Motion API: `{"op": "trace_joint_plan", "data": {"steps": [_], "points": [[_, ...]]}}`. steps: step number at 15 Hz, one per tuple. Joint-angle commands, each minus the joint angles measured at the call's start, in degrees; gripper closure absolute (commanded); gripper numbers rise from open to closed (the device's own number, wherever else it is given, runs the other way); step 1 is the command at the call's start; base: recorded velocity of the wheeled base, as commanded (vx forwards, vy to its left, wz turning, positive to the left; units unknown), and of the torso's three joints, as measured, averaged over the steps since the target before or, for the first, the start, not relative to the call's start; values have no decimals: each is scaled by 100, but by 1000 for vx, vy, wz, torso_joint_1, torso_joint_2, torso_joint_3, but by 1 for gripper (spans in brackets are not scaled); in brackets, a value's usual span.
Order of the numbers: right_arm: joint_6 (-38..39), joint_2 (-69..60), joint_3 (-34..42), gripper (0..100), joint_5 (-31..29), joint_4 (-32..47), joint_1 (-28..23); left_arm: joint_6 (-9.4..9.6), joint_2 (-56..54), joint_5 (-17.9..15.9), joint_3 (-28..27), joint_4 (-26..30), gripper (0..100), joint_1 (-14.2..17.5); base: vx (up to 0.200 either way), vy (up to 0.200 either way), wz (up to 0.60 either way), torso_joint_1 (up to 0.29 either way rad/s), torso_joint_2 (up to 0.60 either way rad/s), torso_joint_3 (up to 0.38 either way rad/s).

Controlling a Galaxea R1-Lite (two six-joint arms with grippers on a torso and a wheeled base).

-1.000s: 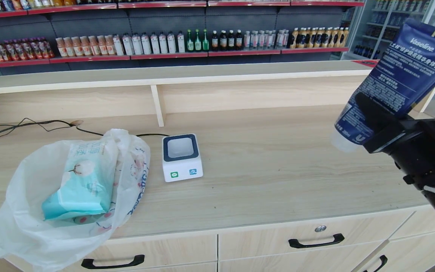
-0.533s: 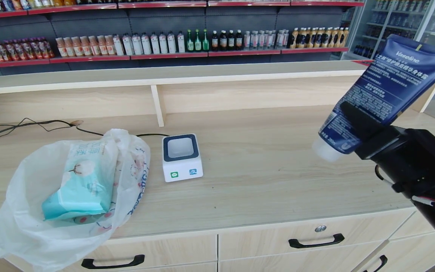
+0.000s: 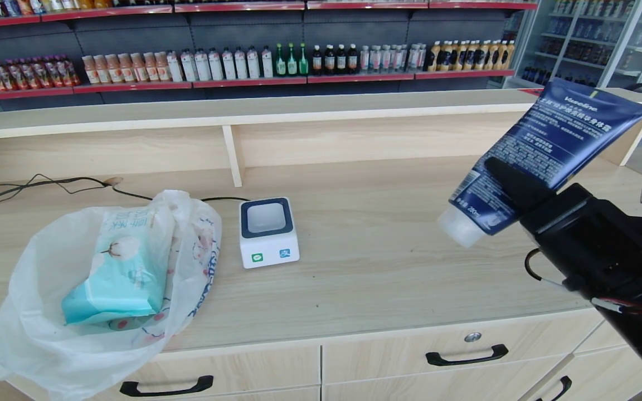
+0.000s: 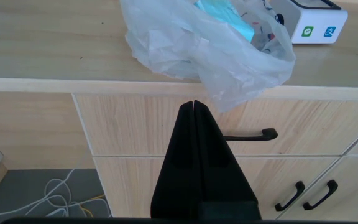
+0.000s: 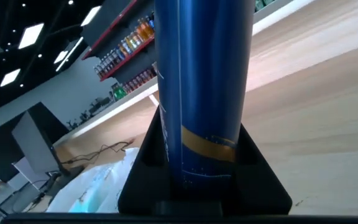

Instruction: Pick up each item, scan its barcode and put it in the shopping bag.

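And here the tube [image 3: 544,150] is held up in the air, well to the right of the scanner [image 3: 268,231] and above the desk [image 3: 388,262]. It is pinched near its cap end by the fingers of the right gripper [image 3: 507,178]. One dark finger is seen laid across the printed side. The tube is tilted, its pale cap turned down and toward the scanner and its flat crimped end raised away from it. From the right wrist, the tube [image 5: 204,81] is seen clamped between the two fingers [image 5: 151,149], one on each side.

The scanner is set upright on the desk, window facing up. Just to its left the bag [image 3: 25,334] is spread open, close beside it though contact cannot be told. A tissue pack [image 3: 123,267] is lying inside, and the bag's near side is draped over the desk's front edge. A cable [image 3: 37,184] is trailed along the desk behind the bag, toward the scanner.

The left gripper [image 4: 193,109] is found lower than the scanner, in front of the drawers on the bag's side. Its fingers are pressed together with nothing between them.
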Motion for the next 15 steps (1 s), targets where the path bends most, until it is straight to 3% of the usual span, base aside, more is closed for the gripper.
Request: {"op": "trace_joint_plan", "data": {"steps": [1, 4, 9, 15], "points": [[235, 80, -20, 100, 1, -8, 9, -2, 6, 1, 0, -4, 100, 0, 0, 0, 0, 0, 0, 0], [464, -105, -20, 100, 1, -8, 246, -2, 6, 1, 0, -4, 100, 0, 0, 0, 0, 0, 0, 0], [561, -491, 32, 100, 1, -8, 1195, -2, 6, 1, 0, -4, 100, 0, 0, 0, 0, 0, 0, 0], [578, -509, -477, 100, 10, -8, 2391, -2, 6, 10, 0, -4, 100, 0, 0, 0, 0, 0, 0, 0]]}}
